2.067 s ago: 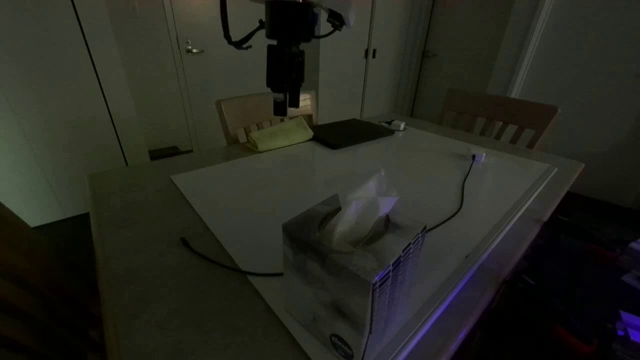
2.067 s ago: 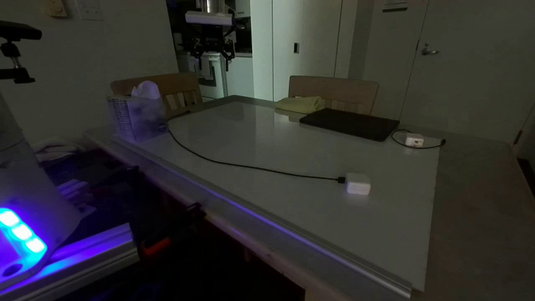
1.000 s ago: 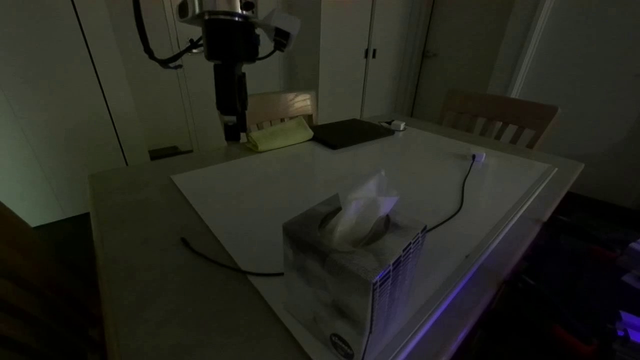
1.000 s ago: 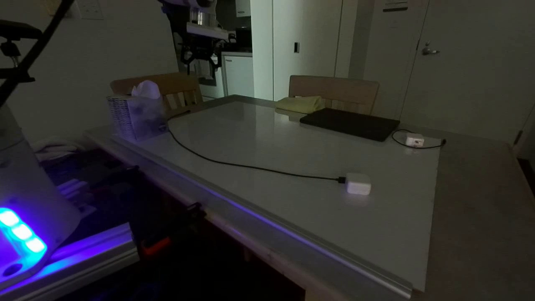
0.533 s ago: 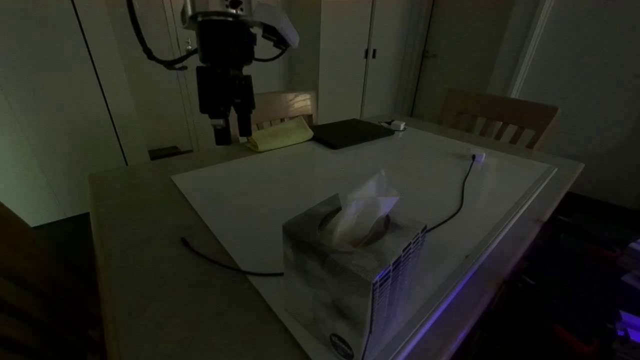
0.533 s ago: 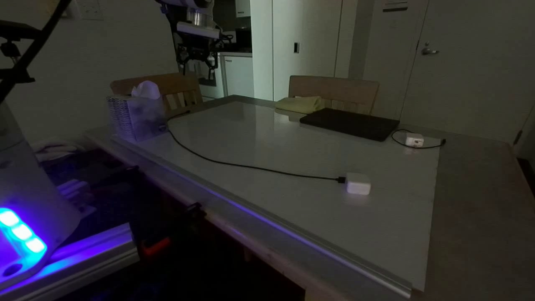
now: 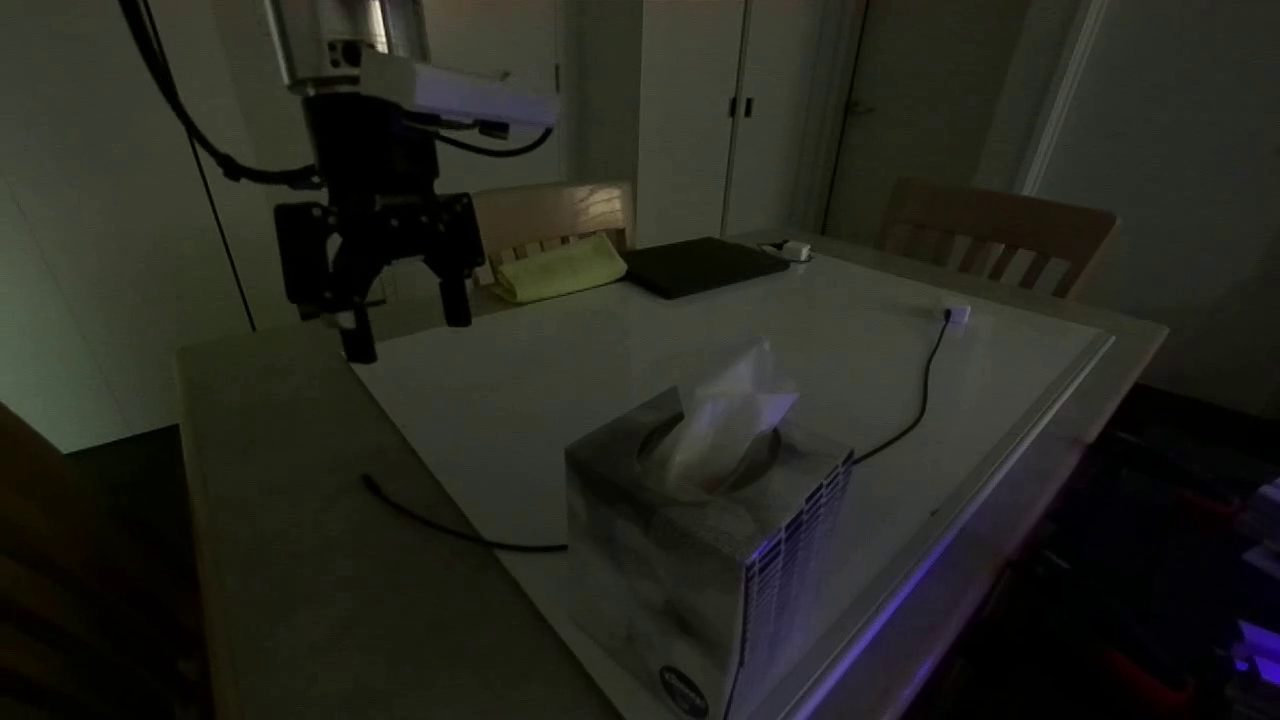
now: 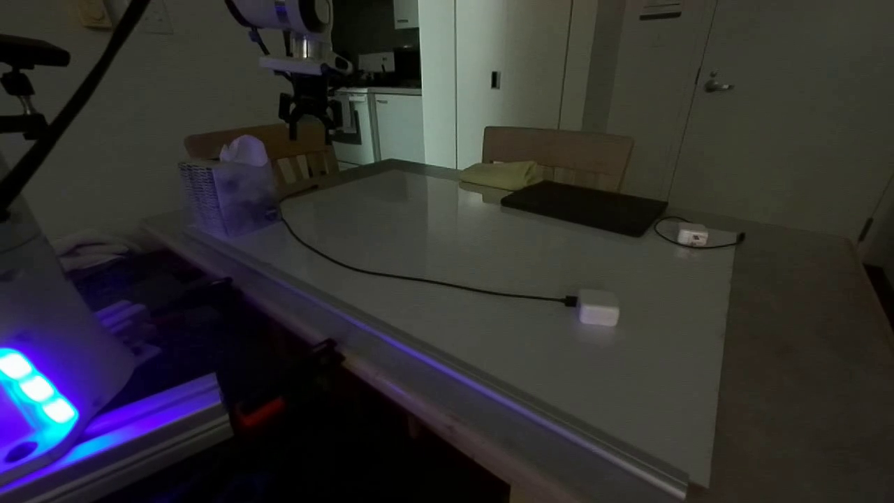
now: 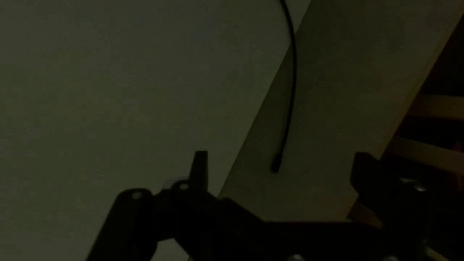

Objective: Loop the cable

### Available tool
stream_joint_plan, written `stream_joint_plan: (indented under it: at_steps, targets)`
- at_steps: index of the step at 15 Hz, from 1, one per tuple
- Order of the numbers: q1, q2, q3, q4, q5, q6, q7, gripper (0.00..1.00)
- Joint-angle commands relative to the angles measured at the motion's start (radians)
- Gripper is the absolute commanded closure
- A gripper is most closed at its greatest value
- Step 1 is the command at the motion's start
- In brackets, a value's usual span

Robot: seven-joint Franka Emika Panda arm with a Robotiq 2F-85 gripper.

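The long black cable point(image 8: 419, 280) runs slack over the white board, from a white plug point(image 8: 598, 307) past the tissue box. In an exterior view the tissue box hides its middle, and the free end point(image 7: 420, 520) reaches past the board's edge onto the bare table. My gripper point(image 7: 410, 328) hangs in the air over that part of the table, jaws wide open and holding nothing. In the wrist view the cable point(image 9: 294, 72) comes down from the top, its dark connector tip point(image 9: 277, 163) appearing between the two spread fingers, well below them.
The tissue box point(image 7: 690, 540) stands upright beside the cable at the board's edge. A yellow cloth point(image 7: 562, 269), a flat dark pad point(image 8: 585, 207) and a second white plug point(image 8: 692, 234) with a short black cord lie farther along. Chairs surround the table.
My gripper has come lower and swung towards the cable's free end, turning so both fingers now show spread apart. It stays open throughout. The cable and tissue box have not moved.
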Motion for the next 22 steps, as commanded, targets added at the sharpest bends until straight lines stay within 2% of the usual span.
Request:
stream_joint_plan:
  at_steps: [1,3,7,14,17,22]
  targets:
    - [0.013,0.023,-0.009,0.027,-0.004,-0.035,-0.021,0.0]
    - [0.016,0.059,-0.008,0.063,-0.009,-0.08,-0.053,0.0]
    - [0.034,0.092,-0.006,0.115,-0.023,-0.086,-0.076,0.0]
    - [0.109,0.171,-0.021,0.182,-0.063,-0.081,-0.047,0.0]
    - [0.123,0.191,-0.023,0.168,-0.077,-0.033,-0.032,0.0]
    - [0.117,0.189,-0.015,0.158,-0.069,-0.033,-0.025,0.0]
